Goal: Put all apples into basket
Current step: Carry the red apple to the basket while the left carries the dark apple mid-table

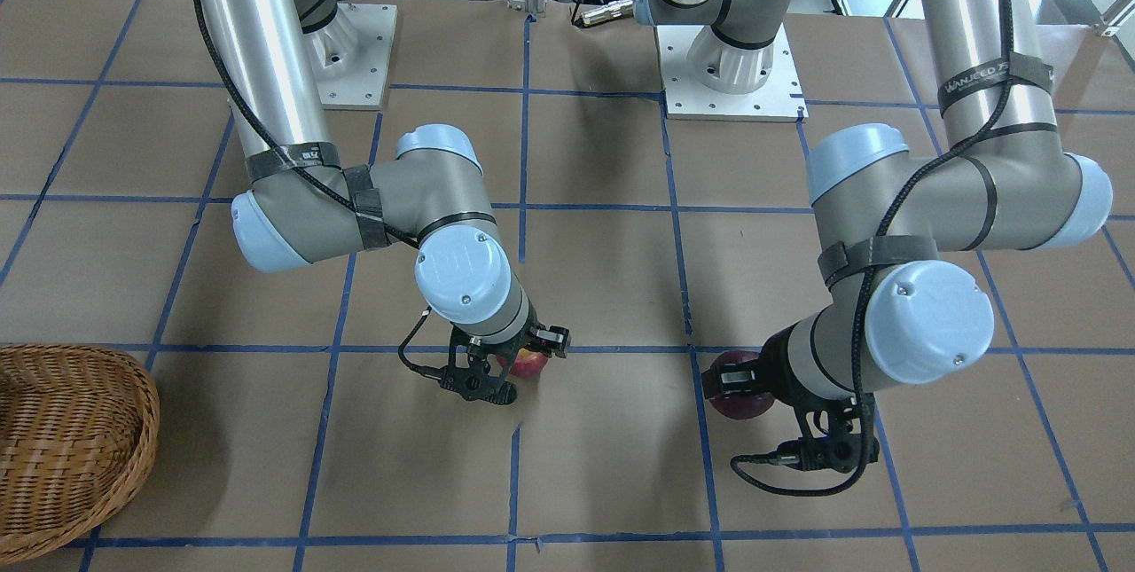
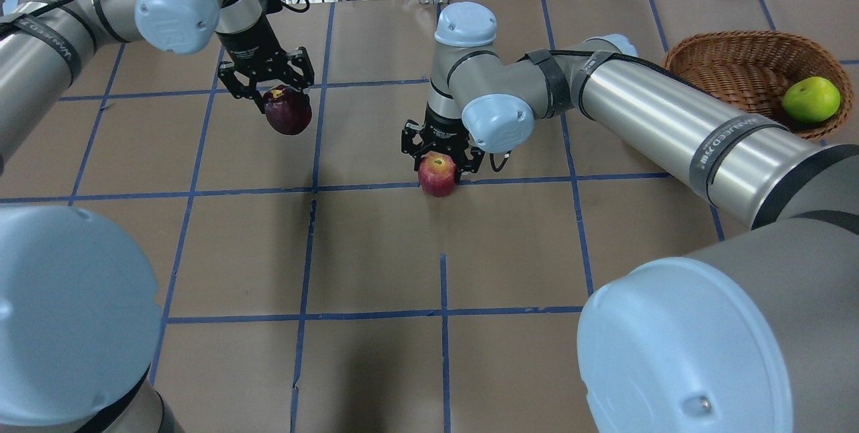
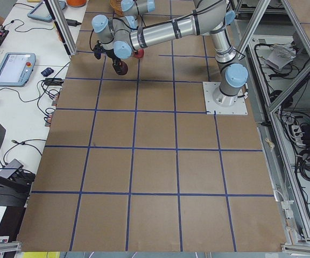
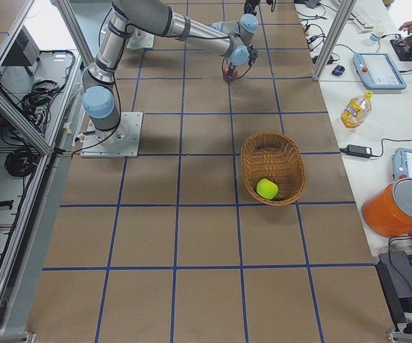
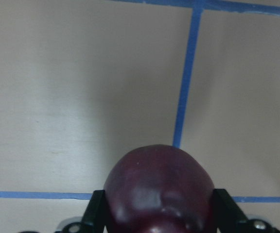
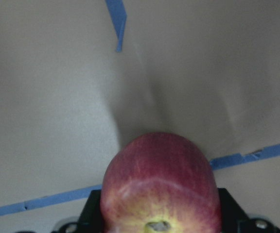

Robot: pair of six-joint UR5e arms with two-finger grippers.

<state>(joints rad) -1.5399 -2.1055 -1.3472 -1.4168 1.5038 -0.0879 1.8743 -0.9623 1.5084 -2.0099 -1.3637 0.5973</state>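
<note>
The left hand is closed on the dark maroon apple. Its two black fingers press against either side of the fruit in the left wrist view. Only dark maroon skin shows between the fingers. This apple is clear of the brown paper worktop.

The right hand is narrowed around the red apple, with a finger on each flank. The apple's yellowish stem end points up towards the wrist. It sits at a blue tape line near the middle of the worktop, with its shadow close beneath it in the right wrist view.

The two hands are well apart. The left one is farther from the robot's base than the right.

The lime green apple lies inside the wicker basket, against the side wall farthest from the hands. The basket stands on the robot's right side of the worktop, well apart from both held apples.
</note>
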